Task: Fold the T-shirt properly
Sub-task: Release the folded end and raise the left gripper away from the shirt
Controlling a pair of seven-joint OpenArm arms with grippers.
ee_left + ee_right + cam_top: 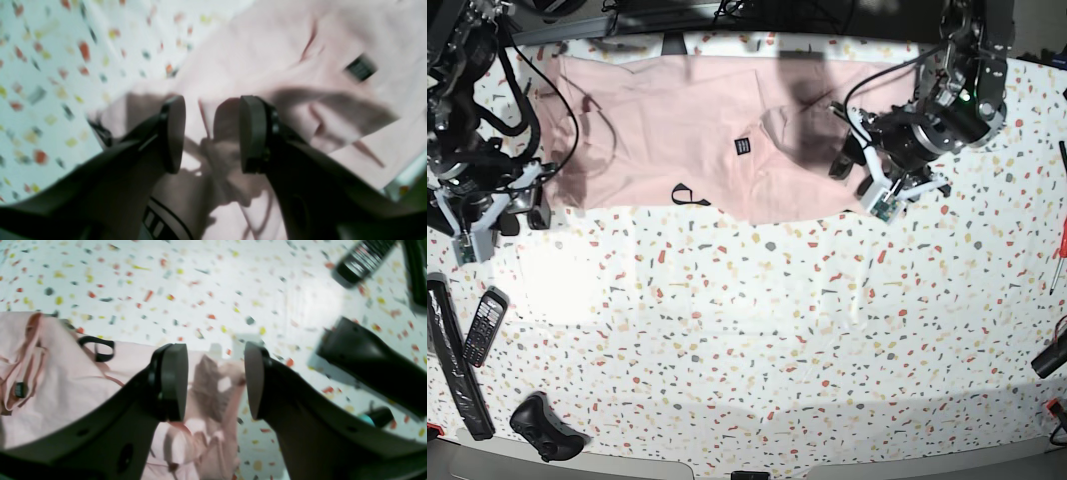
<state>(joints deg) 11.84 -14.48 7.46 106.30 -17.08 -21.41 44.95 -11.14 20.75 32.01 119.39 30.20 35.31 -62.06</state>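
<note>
Base view shows your left gripper point(867, 178) spread above the T-shirt point(677, 130); closing there risks bunching layers.

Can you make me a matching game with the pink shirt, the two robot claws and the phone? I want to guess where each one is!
Things:
1. T-shirt
2. left gripper
3. right gripper
4. phone

Places, seen in the base view:
A. lying on the speckled table near its left edge, away from the shirt
B. spread flat along the far side of the table
C. jaws open over the shirt's right end
D. jaws open by the shirt's left end

Pairs: 1-B, 2-C, 3-D, 4-A
</note>
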